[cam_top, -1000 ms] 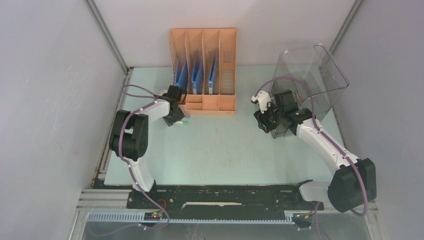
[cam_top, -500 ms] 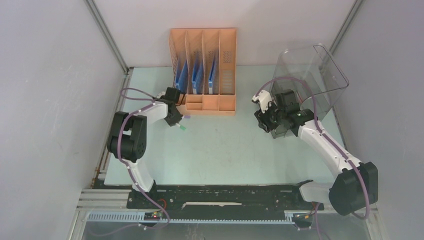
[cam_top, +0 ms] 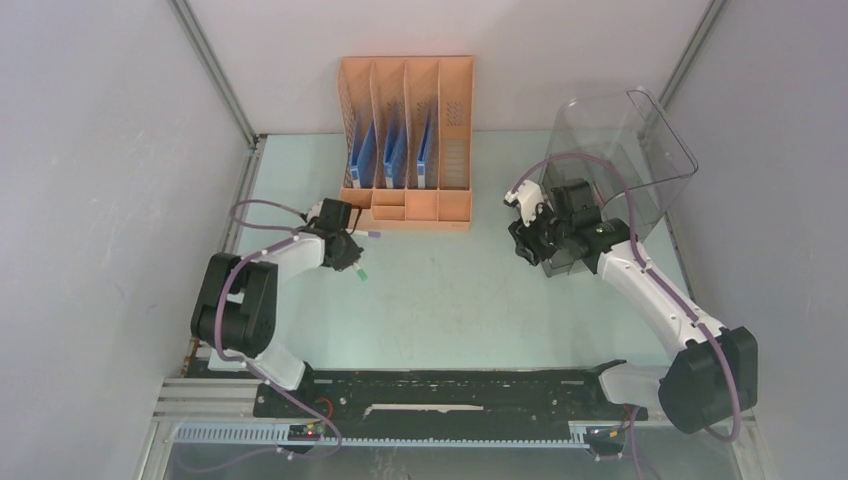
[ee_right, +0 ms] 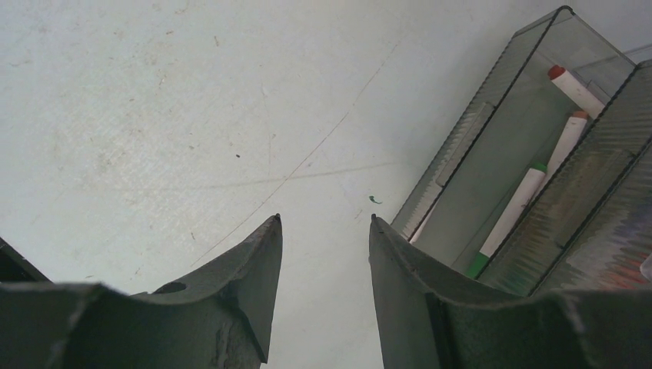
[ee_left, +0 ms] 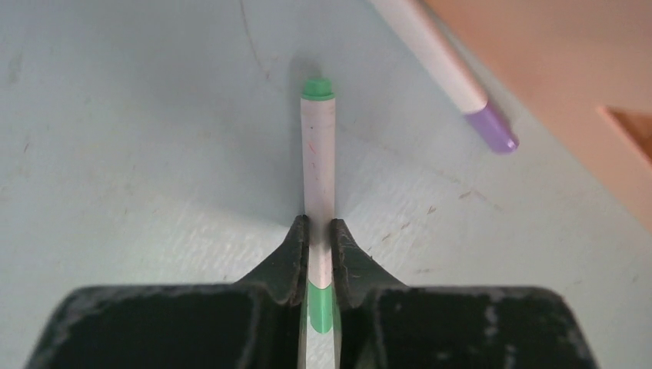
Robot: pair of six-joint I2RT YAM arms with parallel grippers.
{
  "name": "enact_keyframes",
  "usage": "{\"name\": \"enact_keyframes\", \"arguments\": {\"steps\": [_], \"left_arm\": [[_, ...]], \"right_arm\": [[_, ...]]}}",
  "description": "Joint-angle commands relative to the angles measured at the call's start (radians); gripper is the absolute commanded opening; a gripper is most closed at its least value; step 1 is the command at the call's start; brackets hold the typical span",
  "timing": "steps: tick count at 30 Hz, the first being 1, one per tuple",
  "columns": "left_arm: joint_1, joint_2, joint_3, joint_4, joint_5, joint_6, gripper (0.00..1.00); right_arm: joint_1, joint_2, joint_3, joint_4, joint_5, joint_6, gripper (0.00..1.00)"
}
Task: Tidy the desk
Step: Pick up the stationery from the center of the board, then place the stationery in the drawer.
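Note:
On the pale mint-green desk (cam_top: 450, 300), my left gripper (cam_top: 350, 257) is shut on a white marker with a green end (ee_left: 318, 154), just in front of the orange file rack (cam_top: 405, 140). The marker sticks straight out from between the fingers (ee_left: 292, 254), and its green tip (cam_top: 363, 271) points toward the desk's near side. A second white marker with a purple cap (ee_left: 461, 88) lies beside the rack's base. My right gripper (ee_right: 325, 220) stands open and empty over bare desk, next to the smoky clear bin (cam_top: 625, 150).
The bin's low drawer (ee_right: 492, 154) holds several markers, one with a green band (ee_right: 511, 211). The orange rack (ee_left: 553, 69) carries blue folders (cam_top: 392, 150) in its slots. Grey walls close in the desk's left, back and right sides.
My left gripper has closed on the green-tipped marker and pulled back toward the near side, away from the rack. The right arm has stayed still.

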Motion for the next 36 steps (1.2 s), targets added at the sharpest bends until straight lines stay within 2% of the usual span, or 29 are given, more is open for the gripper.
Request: {"name": "enact_keyframes", "arguments": {"steps": [1,9,17,24,29,36], "left_arm": [[-0.04,-0.113,-0.091,0.029,0.002,0.016,0.0],[-0.149,-0.335,-0.226,0.16,-0.006,0.074,0.0],[-0.229,-0.594,-0.421,0.498,0.143,0.096,0.0],[-0.338,-0.77,-0.481,0.647,0.162,0.16,0.0],[-0.417,-0.809,-0.48,0.715,0.154,0.189,0.0],[-0.515,-0.756,-0.45,0.797,0.137,0.204,0.0]], "right_arm": [[0.0,-0.043,0.032,-0.008,-0.06,-0.021,0.53],[0.004,-0.08,0.032,-0.04,-0.208,-0.044,0.53],[0.005,-0.131,0.033,-0.077,-0.394,-0.068,0.53],[0.006,-0.166,0.032,-0.099,-0.521,-0.081,0.54],[0.001,-0.182,0.033,-0.106,-0.591,-0.076,0.54],[-0.009,-0.191,0.033,-0.073,-0.676,0.013,0.54]]}}
